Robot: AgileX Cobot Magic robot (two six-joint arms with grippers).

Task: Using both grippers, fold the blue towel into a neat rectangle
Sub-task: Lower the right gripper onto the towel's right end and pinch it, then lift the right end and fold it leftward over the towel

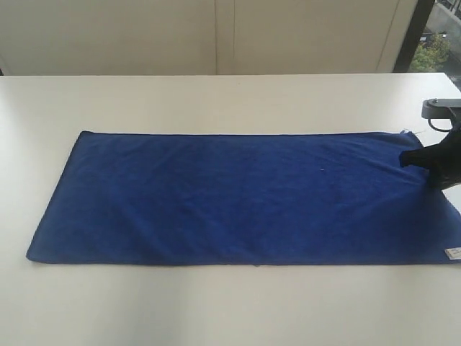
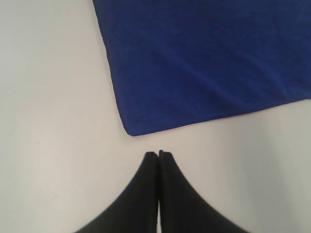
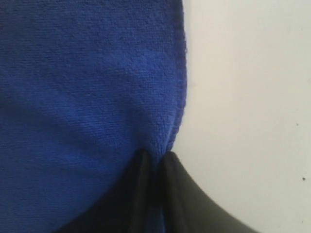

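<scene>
While the blue towel point(image 1: 230, 194) lies flat on the desk point(image 1: 216, 310), the right gripper point(image 3: 154, 158) pinches its edge between its jaws; the left gripper point(image 2: 159, 154), jaws pressed together, hangs just beside its corner.

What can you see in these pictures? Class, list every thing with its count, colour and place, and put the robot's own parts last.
blue towel: one, royal blue, lying flat as a long rectangle across the middle of the table
label: one, white, at the towel's near right corner
table: one, white, under everything
wall panels: several, off-white, behind the table
window: one, dark frame with greenery outside, far right corner
grey part: one, silver-grey, at the right edge by the right arm; what it is cannot be told
left gripper: one, black, shut, over bare table just off a towel corner
right gripper: one, black, closed on the towel's right edge
</scene>
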